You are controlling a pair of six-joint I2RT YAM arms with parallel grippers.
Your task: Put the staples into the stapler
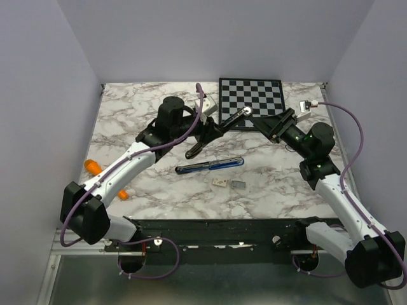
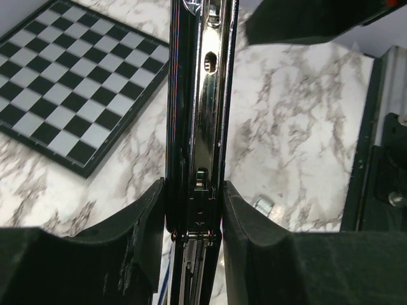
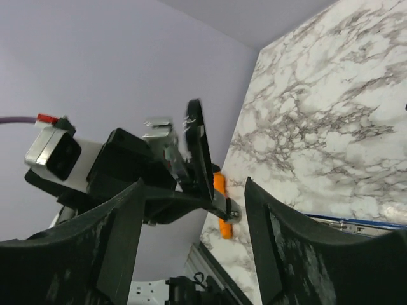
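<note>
Currently the left gripper (image 2: 194,203) pinches the opened stapler (image 2: 202,95) by its sides, apparently to keep its metal channel exposed for loading. Facing it, the right gripper (image 3: 192,203) is spread and empty. The staples (image 1: 239,183) lie on the bench (image 1: 127,121), apart from both grippers and nearer the arm bases, beside a small white box (image 1: 220,182)

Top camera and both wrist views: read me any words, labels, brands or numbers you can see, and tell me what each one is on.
No text can be read in any view.
Stapler in the left pincer: bare chrome and black, no brand showing.
Small white box: too small to tell whether it carries print.
Chessboard: squares only, no letters or numbers visible along its border.
</note>
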